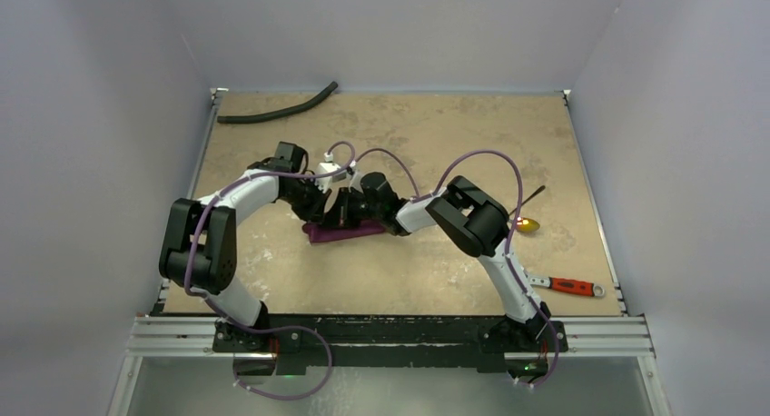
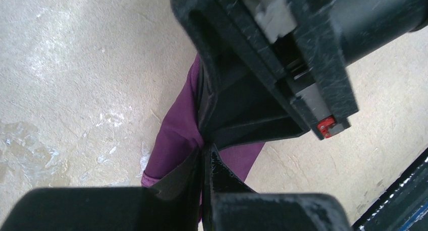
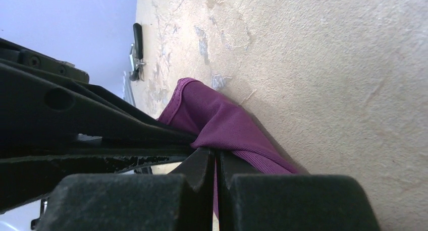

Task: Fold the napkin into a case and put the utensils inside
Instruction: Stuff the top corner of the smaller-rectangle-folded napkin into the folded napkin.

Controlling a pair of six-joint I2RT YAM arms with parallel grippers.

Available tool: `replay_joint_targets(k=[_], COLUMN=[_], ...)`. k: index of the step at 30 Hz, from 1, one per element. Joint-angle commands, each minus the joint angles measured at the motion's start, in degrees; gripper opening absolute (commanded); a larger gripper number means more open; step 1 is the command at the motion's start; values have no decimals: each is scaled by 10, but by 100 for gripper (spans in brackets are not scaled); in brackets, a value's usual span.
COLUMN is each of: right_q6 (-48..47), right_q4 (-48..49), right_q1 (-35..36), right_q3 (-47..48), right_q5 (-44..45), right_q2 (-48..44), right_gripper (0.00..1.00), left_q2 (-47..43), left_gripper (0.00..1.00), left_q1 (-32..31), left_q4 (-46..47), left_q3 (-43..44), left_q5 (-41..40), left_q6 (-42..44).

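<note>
At the near edge of the table (image 1: 436, 284) the two bases are bolted, and from them both arms are bent inward with elbows raised, so that the wrists are brought together over the middle of the surface. Just beyond the right base a red-handled wrench (image 1: 572, 286) lies near the right edge, well apart from the work. At mid-table the napkin (image 1: 343, 232) is gathered into a narrow strip, partly hidden beneath the wrists. The left gripper (image 2: 204, 158) is clenched on a fold of it, purple cloth being pinched between the pressed fingers. The right gripper (image 3: 216, 160) is likewise closed upon an edge of the same cloth, close beside the left one. The folding step is judged to be in hand: the case is not yet formed and nothing has been put inside. The next move is judged to call for both pinched edges to be carried over together and laid flat under even tension, so that the thin cloth is not dragged or bunched. Farther right, well apart from the napkin, the spoon (image 1: 528, 224) lies; the fork cannot be made out. Along the far edge a black hose (image 1: 277, 113) is seen.
</note>
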Motion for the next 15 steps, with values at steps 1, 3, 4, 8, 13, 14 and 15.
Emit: replay_joint_targets(k=[1, 3, 4, 8, 13, 14, 15], right_q6=[-1, 0, -3, -7, -12, -3, 7], right_q4=[-7, 18, 26, 86, 125, 137, 163], right_q1=[-19, -23, -25, -34, -40, -39, -38], right_q3=[-37, -48, -51, -64, -79, -80, -82], right_q5=[49, 33, 23, -33, -32, -30, -33], right_q2=[9, 4, -1, -16, -26, -22, -20], right_gripper=[0, 0, 0, 0, 0, 0, 0], left_q2=[21, 25, 26, 34, 45, 46, 48], left_gripper=[0, 0, 0, 0, 0, 0, 0], left_q1=[6, 9, 11, 13, 13, 13, 12], left_q4=[-13, -9, -5, 7, 18, 21, 22], left_q3=[-25, -36, -40, -48, -51, -53, -52], left_q5=[15, 8, 6, 2, 0, -2, -3], left_q6=[37, 51, 56, 68, 73, 73, 74])
